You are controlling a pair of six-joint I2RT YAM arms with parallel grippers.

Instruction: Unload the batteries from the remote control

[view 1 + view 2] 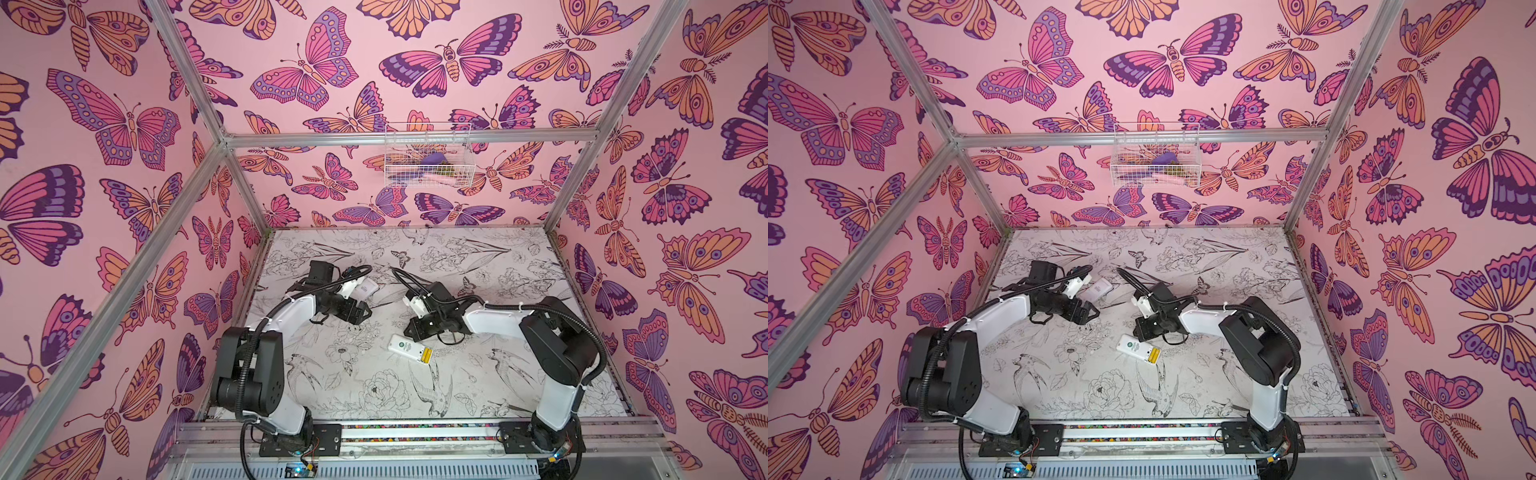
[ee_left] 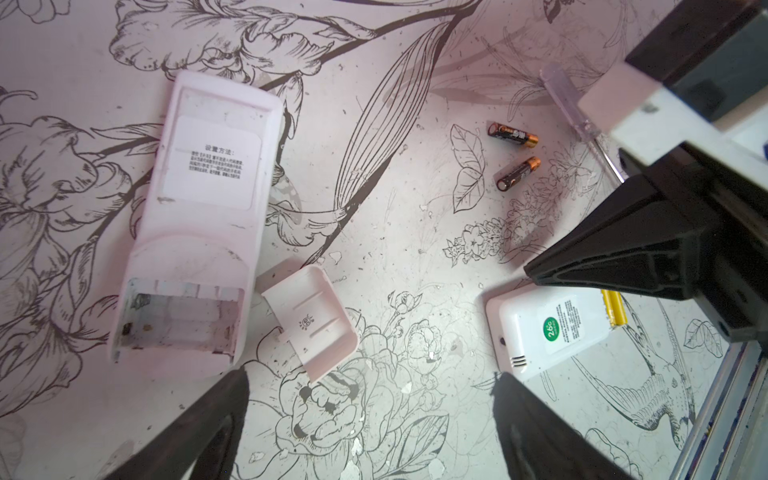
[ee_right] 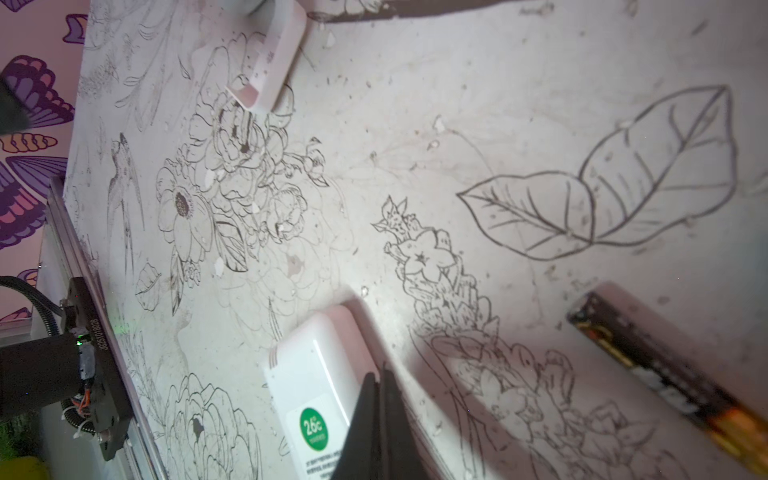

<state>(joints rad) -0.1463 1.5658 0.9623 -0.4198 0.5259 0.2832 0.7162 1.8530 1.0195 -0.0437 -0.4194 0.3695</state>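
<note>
A white remote control [image 1: 405,345] [image 1: 1133,345] lies back up mid-table, with two yellow batteries [image 1: 425,354] [image 2: 614,307] in its open compartment. A pink remote control [image 2: 195,216] [image 1: 366,287] lies back up farther off, its compartment empty and its cover [image 2: 309,322] beside it. Two black batteries [image 2: 515,135] [image 2: 518,172] lie loose on the table. My left gripper [image 2: 370,399] [image 1: 358,313] hovers open above the table near the cover, holding nothing. My right gripper [image 3: 380,374] [image 1: 410,330] is shut and empty, its tip just over the white remote's [image 3: 316,386] edge.
A clear-handled screwdriver [image 2: 569,106] lies beyond the black batteries, partly behind the right arm. A white wire basket [image 1: 428,156] hangs on the back wall. Metal rails [image 1: 415,432] run along the table's front edge.
</note>
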